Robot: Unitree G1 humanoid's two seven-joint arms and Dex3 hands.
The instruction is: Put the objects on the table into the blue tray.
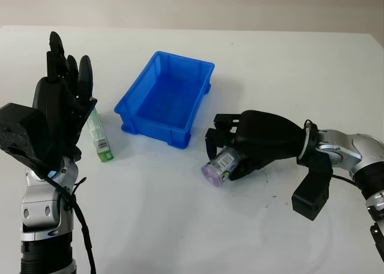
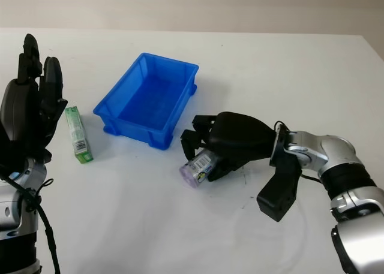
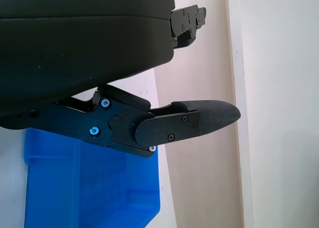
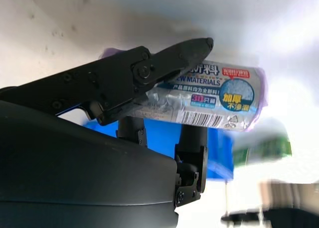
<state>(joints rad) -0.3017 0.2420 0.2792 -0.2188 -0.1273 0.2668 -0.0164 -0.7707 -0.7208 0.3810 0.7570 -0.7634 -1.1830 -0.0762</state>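
A blue tray stands at the table's middle, nothing inside it. Just right of its near corner my right hand is curled around a purple roll with a silver label, which lies on the table; the same roll sits between the fingers in the right wrist view. A green box lies on the table left of the tray. My left hand is open and raised, upright, just left of the green box, partly covering it.
The white table stretches to a far edge against a beige wall. The tray also appears below the left hand in the left wrist view.
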